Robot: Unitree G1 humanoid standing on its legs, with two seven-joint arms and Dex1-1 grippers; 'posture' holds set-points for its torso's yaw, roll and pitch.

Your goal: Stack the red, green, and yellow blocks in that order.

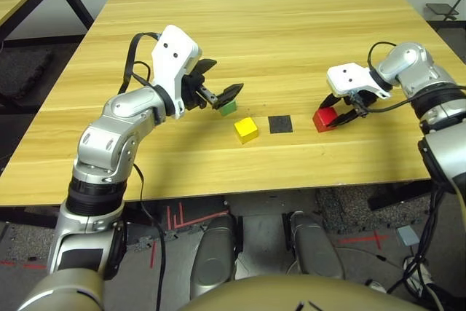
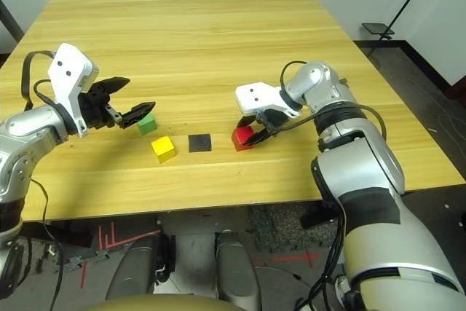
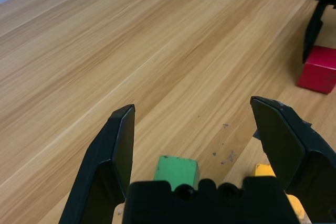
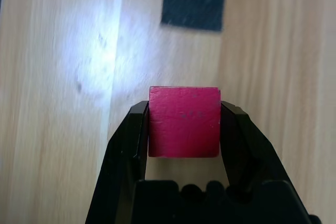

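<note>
"Where is the red block [image 4: 184, 129] sitting?"

"Between the fingers of my right claw [image 4: 185, 103], which are pressing on opposite faces. Taking the black patch [image 1: 280, 124] as the dial's centre, I'm holding the block at three o'clock, low over the table [image 1: 255, 41]. Whether it's touching the wood, I cannot tell."

"What are you attempting?"

"I'm judging that red is going down first, as the base, and probably on the patch. The grip is looking square, so I'm planning a small straight lift, then a level move toward nine o'clock."

"And the setting down?"

"I'm wanting the bottom face flat before I'm opening, and both fingers parting evenly. If one is dragging, the base could be twisting and the upper blocks leaning."

"What about the others?"

"The yellow block [image 1: 246, 130] is lying at nine o'clock from the patch, the green block [image 1: 228, 109] near ten. My left claw [image 3: 191, 102] is standing wide, empty, close to the green one. I'm thinking it should be waiting there, clear of the right claw's path, until red is resting firmly."
</note>
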